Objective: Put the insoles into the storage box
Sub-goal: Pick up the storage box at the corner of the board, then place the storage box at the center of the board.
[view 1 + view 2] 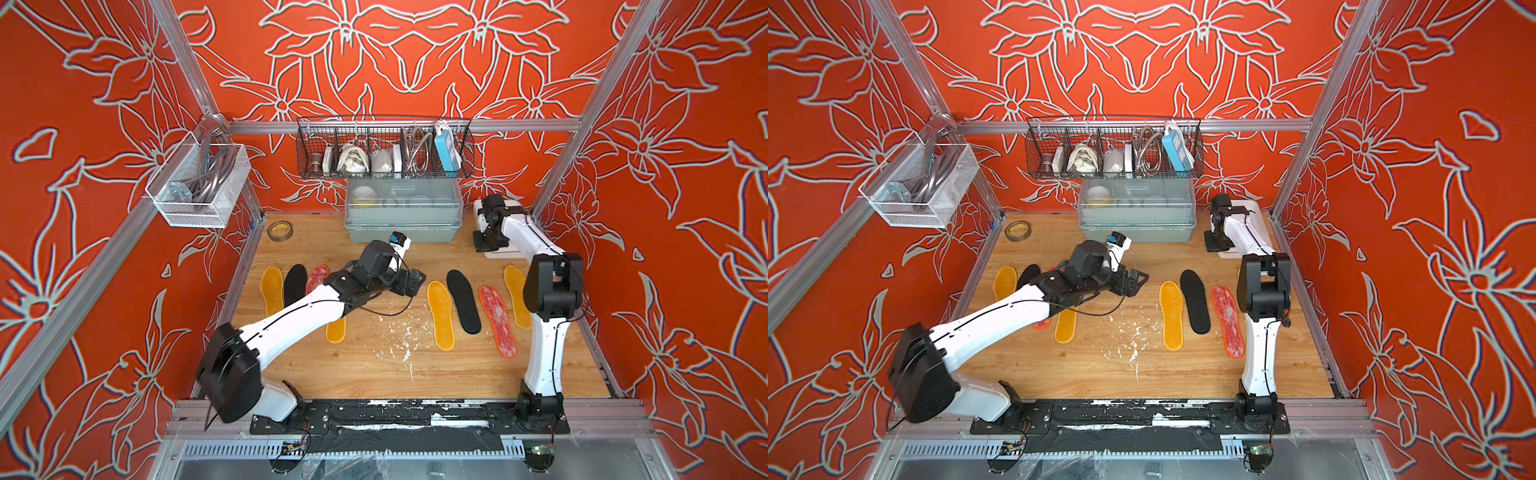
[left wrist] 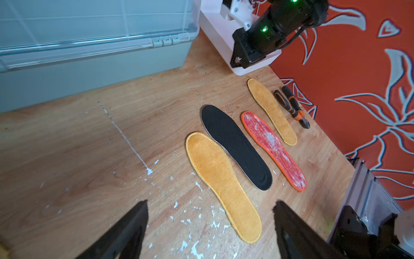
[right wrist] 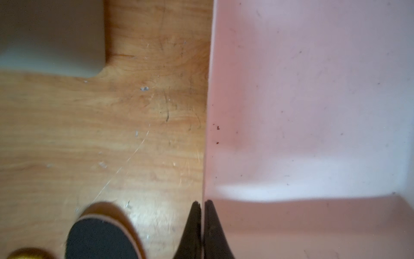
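The white storage box [image 3: 313,89] stands at the back right of the table [image 1: 500,254]. My right gripper [image 3: 202,201] points down at its left wall and is shut on the thin rim. Four insoles lie to the right: amber-yellow [image 1: 441,316], black [image 1: 464,301], red-and-white [image 1: 497,322] and amber-yellow [image 1: 516,297]. To the left lie a yellow insole [image 1: 271,286], a black one [image 1: 295,282], a red one [image 1: 316,276] and another yellow one [image 1: 336,330], partly under my left arm. My left gripper [image 2: 210,204] hangs open and empty above the table's middle, beside a yellow insole [image 2: 224,179].
A grey-green bin with a translucent lid [image 1: 403,216] stands at the back centre, under a wire basket [image 1: 384,149]. Orange-handled pliers [image 2: 291,105] lie by the right wall. A tape roll [image 1: 279,230] sits at the back left. White flecks [image 1: 399,340] dot the wood.
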`<state>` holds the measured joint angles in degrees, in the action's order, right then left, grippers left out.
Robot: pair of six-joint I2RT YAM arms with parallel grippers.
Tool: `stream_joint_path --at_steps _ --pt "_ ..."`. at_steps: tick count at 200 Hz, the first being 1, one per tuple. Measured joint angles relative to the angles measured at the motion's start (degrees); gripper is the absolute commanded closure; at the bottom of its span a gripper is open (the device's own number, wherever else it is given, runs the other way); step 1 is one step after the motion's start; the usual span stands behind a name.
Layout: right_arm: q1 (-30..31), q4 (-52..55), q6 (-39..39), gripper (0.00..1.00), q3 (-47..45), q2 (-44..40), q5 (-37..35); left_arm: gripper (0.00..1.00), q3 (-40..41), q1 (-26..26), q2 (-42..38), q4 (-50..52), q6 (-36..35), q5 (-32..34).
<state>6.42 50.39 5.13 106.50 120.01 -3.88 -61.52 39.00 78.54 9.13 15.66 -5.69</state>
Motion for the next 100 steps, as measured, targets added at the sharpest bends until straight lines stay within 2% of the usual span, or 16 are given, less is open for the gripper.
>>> stream_joint_path --at_steps 28,55,78,100 --pt "2.38 1.33 4.83 1.0 -8.24 -13.27 -2.38 0.11 9.62 -0.5 -10.16 0.33 0.81 4.02" --pt "7.34 2.05 11.21 1.0 -18.99 -25.94 -5.07 0.11 18.88 -1.7 -18.51 2.49 1.18 8.09" --pt "14.64 2.21 17.09 1.0 -28.59 -34.64 -5.25 0.1 28.04 -2.27 -27.69 4.55 2.89 11.54" --pt "24.87 0.15 24.06 1.0 -37.38 -40.96 -4.61 0.1 34.8 -2.32 -36.41 6.16 5.01 13.84"
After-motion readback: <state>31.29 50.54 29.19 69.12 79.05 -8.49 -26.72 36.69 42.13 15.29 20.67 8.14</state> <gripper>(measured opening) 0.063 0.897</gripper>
